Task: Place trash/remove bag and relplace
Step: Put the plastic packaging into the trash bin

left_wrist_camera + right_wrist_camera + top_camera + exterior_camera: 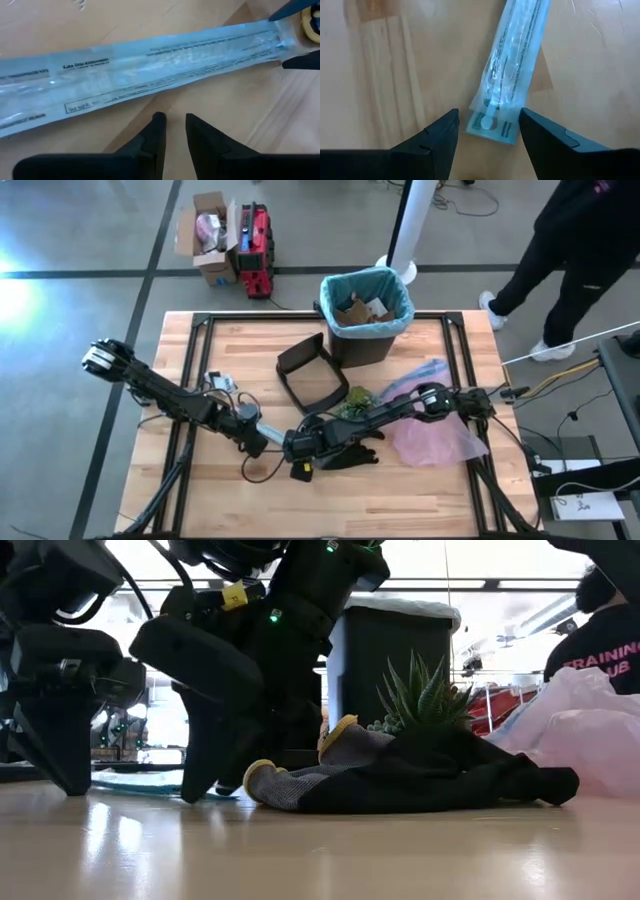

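A long, flat, translucent pale-blue wrapper with printed text [150,60] lies flat on the wooden table, a piece of the trash. My left gripper [173,120] hovers beside its long edge near the middle, fingers a narrow gap apart with nothing between them. My right gripper [489,117] is open, and its fingers stand on either side of the wrapper's end [492,125]; no touch shows. In the high view both grippers [265,444] [295,450] meet at the table's near middle. The black bin [362,340], lined with the teal bag [396,288], stands at the far edge with brown paper in it.
A black-and-yellow glove [345,452] lies just right of the grippers, with a green plant tuft [357,402] behind it. A pink plastic bag [437,432] lies under the right arm. An open black frame [313,372], the bin's lid, lies before the bin. A person [575,250] stands beyond the far right corner.
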You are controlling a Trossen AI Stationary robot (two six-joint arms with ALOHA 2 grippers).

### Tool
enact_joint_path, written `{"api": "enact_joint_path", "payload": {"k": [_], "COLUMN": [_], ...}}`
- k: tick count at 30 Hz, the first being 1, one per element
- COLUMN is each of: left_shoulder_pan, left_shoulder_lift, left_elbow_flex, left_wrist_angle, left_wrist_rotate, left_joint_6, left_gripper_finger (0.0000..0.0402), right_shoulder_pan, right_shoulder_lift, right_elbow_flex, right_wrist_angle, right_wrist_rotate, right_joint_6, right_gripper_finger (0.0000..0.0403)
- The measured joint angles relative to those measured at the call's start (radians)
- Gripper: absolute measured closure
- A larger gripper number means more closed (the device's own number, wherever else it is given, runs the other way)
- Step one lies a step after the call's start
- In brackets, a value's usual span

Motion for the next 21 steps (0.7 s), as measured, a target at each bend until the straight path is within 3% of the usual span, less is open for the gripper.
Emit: {"api": "enact_joint_path", "payload": {"k": [14,21], "left_shoulder_pan": [-0.003,-0.003], "left_shoulder_lift": [0.006,0.006], "left_elbow_flex": [-0.003,-0.004], "left_wrist_angle": [0.016,0.023], "left_wrist_rotate": [-0.015,-0.022], "left_joint_6": [0.001,0.002], "left_gripper_finger": [0.0342,0.0342], "right_shoulder_pan": [-0.035,-0.032], "right_shoulder_lift": [0.006,0.031], "right_elbow_flex": [0.0,0.002], "right_wrist_angle": [0.015,0.023], "right_wrist_rotate": [0.011,0.01], "right_joint_6": [-0.002,-0.007], "right_gripper_finger": [0.011,0.0128]}}
